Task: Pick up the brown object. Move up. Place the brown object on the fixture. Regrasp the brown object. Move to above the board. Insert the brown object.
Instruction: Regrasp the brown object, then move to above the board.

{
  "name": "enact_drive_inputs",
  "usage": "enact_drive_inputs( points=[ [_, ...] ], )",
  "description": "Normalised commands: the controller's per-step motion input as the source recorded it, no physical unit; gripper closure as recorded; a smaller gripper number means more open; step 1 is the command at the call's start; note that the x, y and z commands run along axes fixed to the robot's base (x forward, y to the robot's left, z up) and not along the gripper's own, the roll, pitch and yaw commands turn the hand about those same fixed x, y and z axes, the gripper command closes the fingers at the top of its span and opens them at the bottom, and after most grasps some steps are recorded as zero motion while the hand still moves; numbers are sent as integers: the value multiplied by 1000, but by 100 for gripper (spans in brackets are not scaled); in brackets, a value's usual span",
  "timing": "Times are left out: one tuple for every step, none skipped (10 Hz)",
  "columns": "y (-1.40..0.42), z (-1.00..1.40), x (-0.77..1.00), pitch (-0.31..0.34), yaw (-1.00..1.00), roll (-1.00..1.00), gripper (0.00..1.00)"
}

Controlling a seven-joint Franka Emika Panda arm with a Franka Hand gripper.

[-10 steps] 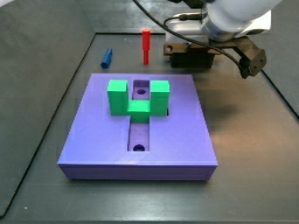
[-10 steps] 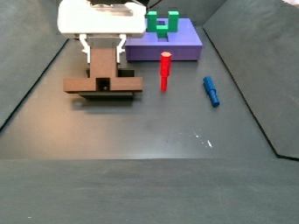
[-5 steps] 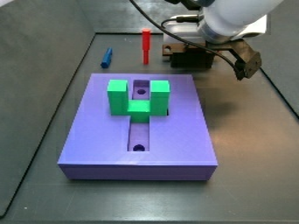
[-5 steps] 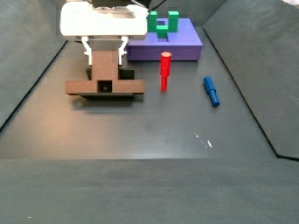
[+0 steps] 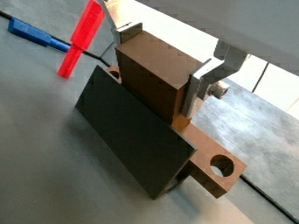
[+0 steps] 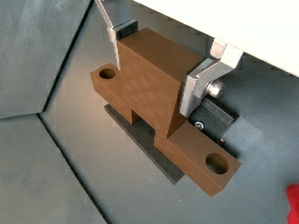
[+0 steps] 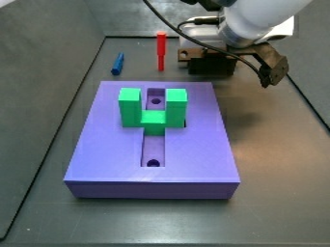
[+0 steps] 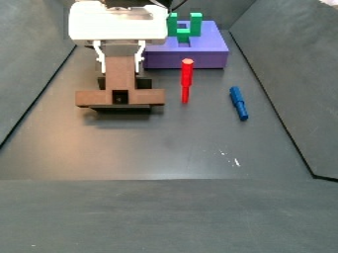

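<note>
Landmark: the fixture, a dark olive-black low stepped block, stands on the dark floor well apart from the board; all places below are given from it.
Brown object: the mid-brown bar with a raised middle block and a round hole near each end rests on top of the fixture, with its ends reaching past it in both wrist views.
Gripper: the silver two-finger gripper stands directly above the fixture, under the white wrist body.
Jaws: the flat silver fingers lie against the two sides of the raised middle block, closed as far as its width allows; from the wrist views I judge that they hold the brown object.
Board: the large flat lavender-purple slab with a lengthwise groove lies well apart from the fixture; its groove and the green U-shaped block on it have nothing brown in them.
Other things: a red upright peg stands just beside the fixture, and a blue stick lies beyond the peg.
Done: picking up, lifting and placing on the fixture seem finished, because the bar sits on it.
Step in hand: probably the regrasp.
Left: moving to above the board and the insertion.
</note>
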Motion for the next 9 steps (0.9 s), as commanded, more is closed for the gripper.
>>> enact_drive_inputs(
  points=[
    [0,0,0,0,0,0,100],
    [0,1400,0,0,0,0,100],
    [-9,1400,-1,-8,32,-27,100],
    [-14,1400,-26,-27,25,-65,100],
    [-1,1400,-20,-28,20,-36,100],
    [-18,1400,-2,6,0,-7,100],
    [-30,1400,-3,15,-8,-2,100],
    [-16,1400,11,32,-10,-11,100],
    [-22,899,13,44,-6,-15,100]
  ],
)
